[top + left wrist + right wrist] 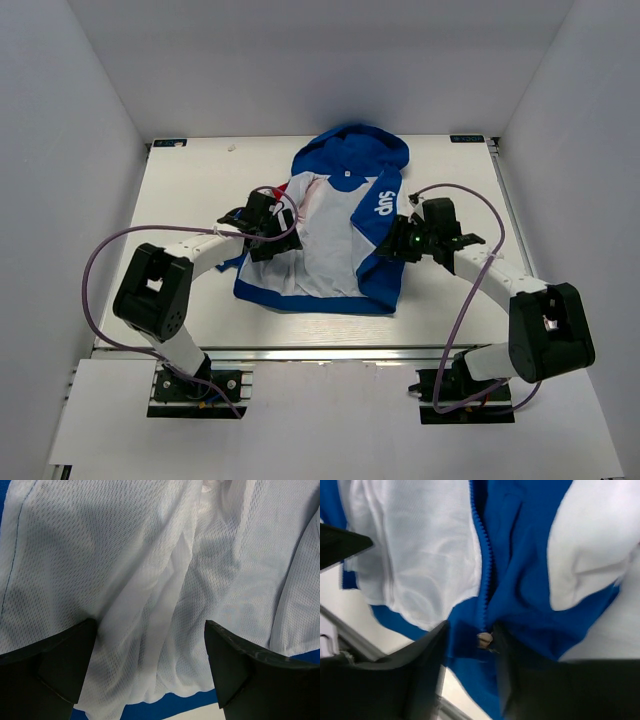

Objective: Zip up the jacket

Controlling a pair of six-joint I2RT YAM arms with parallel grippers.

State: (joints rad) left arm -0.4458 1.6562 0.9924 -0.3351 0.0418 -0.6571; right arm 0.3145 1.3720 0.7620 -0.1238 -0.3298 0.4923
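The jacket (330, 245) lies spread open in the middle of the table (180, 185), with the hood (350, 150) at the far side, the white mesh lining (150, 555) facing up, and the blue right front panel folded over it. The left gripper (278, 230) hangs over the left part of the lining, its jaws fully apart and holding nothing. The right gripper (470, 627) is at the near right of the jacket, its jaws partly closed on both sides of the blue edge at the lower end of the zipper (482, 545); if they pinch the cloth I cannot tell.
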